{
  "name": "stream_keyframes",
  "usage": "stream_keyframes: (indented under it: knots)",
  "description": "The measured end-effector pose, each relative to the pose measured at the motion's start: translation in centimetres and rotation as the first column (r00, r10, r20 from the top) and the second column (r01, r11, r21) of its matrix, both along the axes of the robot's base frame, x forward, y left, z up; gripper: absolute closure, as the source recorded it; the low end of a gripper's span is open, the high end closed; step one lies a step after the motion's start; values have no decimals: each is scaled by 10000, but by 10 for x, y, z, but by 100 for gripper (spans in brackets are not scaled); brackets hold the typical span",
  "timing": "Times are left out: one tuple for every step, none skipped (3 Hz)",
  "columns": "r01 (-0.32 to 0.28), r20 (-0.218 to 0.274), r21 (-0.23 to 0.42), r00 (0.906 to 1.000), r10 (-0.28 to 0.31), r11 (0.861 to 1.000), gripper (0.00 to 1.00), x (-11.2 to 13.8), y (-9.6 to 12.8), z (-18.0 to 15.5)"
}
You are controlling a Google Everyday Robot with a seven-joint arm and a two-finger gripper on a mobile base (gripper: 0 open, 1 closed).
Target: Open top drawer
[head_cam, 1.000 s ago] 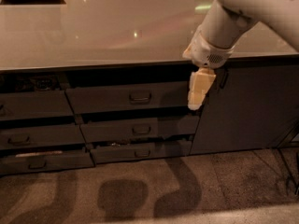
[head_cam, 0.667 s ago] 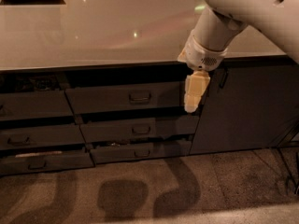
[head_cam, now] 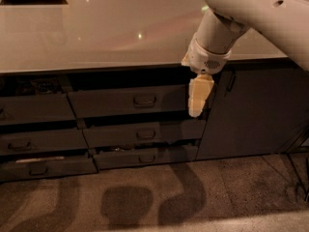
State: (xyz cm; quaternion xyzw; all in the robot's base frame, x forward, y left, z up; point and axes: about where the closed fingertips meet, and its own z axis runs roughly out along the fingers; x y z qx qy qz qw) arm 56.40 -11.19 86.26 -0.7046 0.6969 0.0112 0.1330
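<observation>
One end effector (head_cam: 199, 100), grip unclear, is hovering at the right end of the top drawer (head_cam: 106, 103), handle (head_cam: 145, 100) untouched.

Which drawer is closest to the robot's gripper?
The top drawer, highest in the right-hand stack. Only this one has the gripper hanging at its right end.

Dim kitchen-like room, seen from above. A long, pale, glossy countertop (head_cam: 96, 33) reflects ceiling lights. Beneath the countertop is dark grey cabinetry: the top drawer (head_cam: 111, 101) with a small loop handle, shallower drawers (head_cam: 169, 132) under it, and a cabinet door (head_cam: 251, 115) alongside. A speckled floor (head_cam: 145, 197) lies below. The robot's cream gripper (head_cam: 199, 98) hangs just under the countertop's front edge.
</observation>
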Motion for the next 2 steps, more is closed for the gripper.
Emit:
stream_keyframes:
  knots:
    - [-26, 204, -442, 9998, 35, 9990, 0, 19, -9, -29]
    - [-249, 647, -810, 9974, 302, 9964, 0, 40, -16, -55]
